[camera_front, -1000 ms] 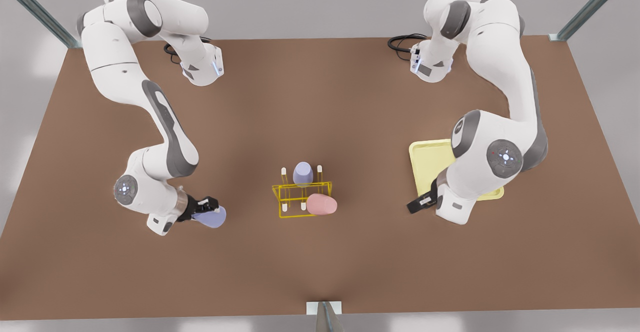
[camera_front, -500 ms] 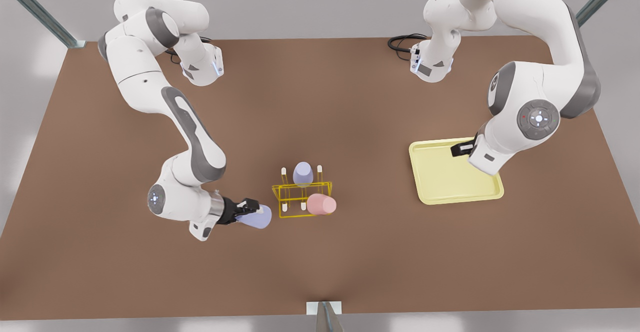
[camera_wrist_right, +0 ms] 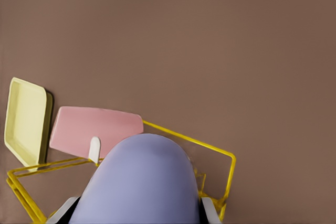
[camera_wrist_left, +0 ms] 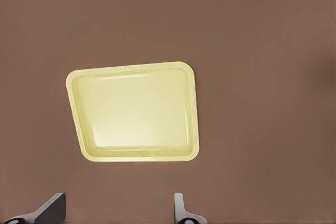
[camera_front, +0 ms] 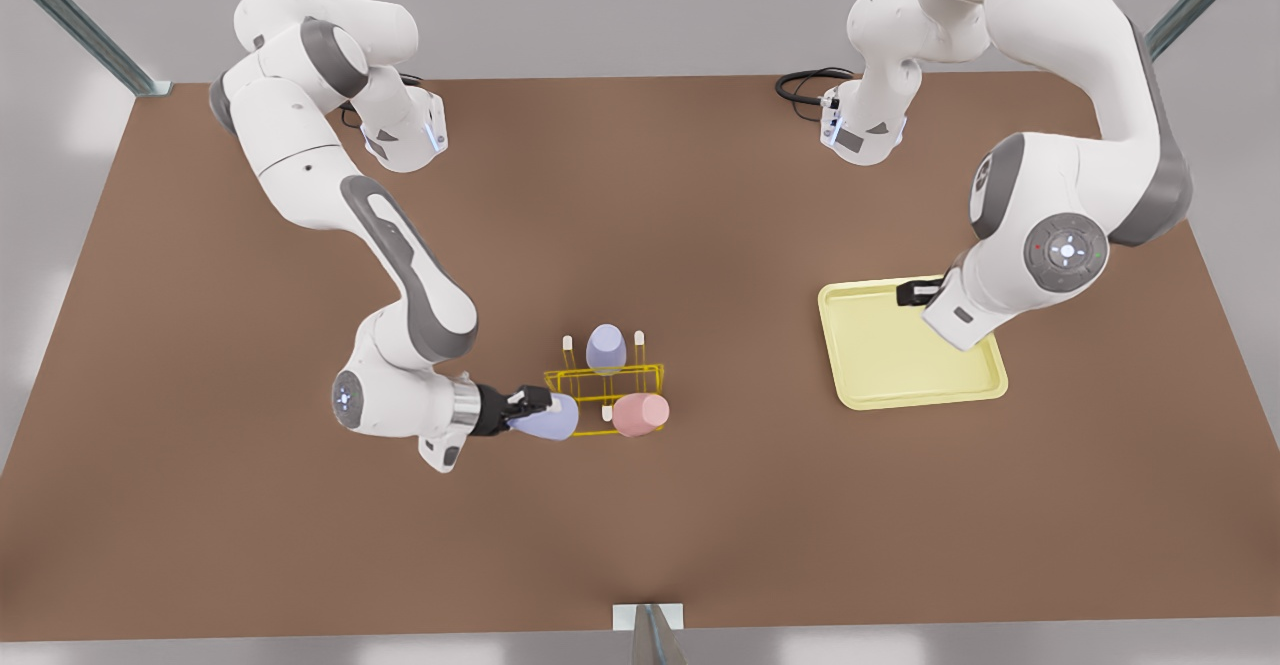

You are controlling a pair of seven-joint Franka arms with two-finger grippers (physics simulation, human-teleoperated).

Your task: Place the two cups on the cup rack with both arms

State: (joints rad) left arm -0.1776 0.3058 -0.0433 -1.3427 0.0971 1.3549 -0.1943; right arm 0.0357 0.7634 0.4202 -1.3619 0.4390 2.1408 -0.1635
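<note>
My right gripper point(camera_front: 530, 407) is at the front view's left, shut on a lavender cup point(camera_front: 548, 418) that it holds sideways against the near left corner of the yellow wire rack point(camera_front: 600, 373). In the right wrist view this cup point(camera_wrist_right: 142, 182) hides the middle of the rack point(camera_wrist_right: 231, 158). A pink cup point(camera_front: 640, 414) lies tilted over the rack's near right peg. A second lavender cup point(camera_front: 606, 348) sits upside down on a far peg. My left gripper point(camera_front: 912, 292) hangs open above the far edge of the pale tray, holding nothing.
The pale-yellow flat tray point(camera_front: 900, 365) lies empty at the front view's right and also shows in the left wrist view point(camera_wrist_left: 136, 111). Both arm bases and a black cable point(camera_front: 800, 85) stand at the table's far edge. Bare brown table surrounds the rack.
My right gripper has carried the lavender cup toward the front view's right, up to the rack. My left arm has swung from the tray's near side to its far edge.
</note>
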